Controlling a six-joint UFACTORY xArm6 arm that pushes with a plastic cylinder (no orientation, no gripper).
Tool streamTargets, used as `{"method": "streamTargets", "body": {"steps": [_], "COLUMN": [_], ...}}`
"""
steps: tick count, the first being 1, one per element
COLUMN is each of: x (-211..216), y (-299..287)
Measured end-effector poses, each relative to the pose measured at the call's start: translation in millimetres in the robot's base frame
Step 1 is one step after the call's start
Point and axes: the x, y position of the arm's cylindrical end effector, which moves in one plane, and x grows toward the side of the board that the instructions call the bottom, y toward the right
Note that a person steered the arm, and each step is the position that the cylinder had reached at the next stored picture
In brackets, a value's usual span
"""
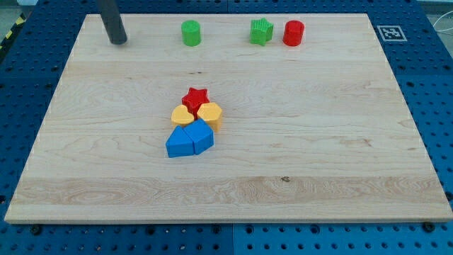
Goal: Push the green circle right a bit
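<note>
Green circle (190, 33) sits right of my tip (118, 41) — well apart.

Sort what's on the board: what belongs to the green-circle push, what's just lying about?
In the job:
- green circle, near the view's top
- my tip, to its left, apart from it

Lying about:
- green star
- red circle
- red star
- yellow heart and yellow hexagon
- two blue blocks

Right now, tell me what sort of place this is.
Probably a robotics lab bench. A wooden board lies on a blue perforated table, with a printed marker tag at the board's top right corner. My tip rests at the view's left of the green circle; small coloured blocks lie about.
</note>
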Motion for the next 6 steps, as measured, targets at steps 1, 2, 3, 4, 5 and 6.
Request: {"method": "streamTargets", "body": {"steps": [1,2,3,4,5,6], "x": [-30,-69,-69,-69,-69,-49], "y": [4,30,33,39,84,104]}}
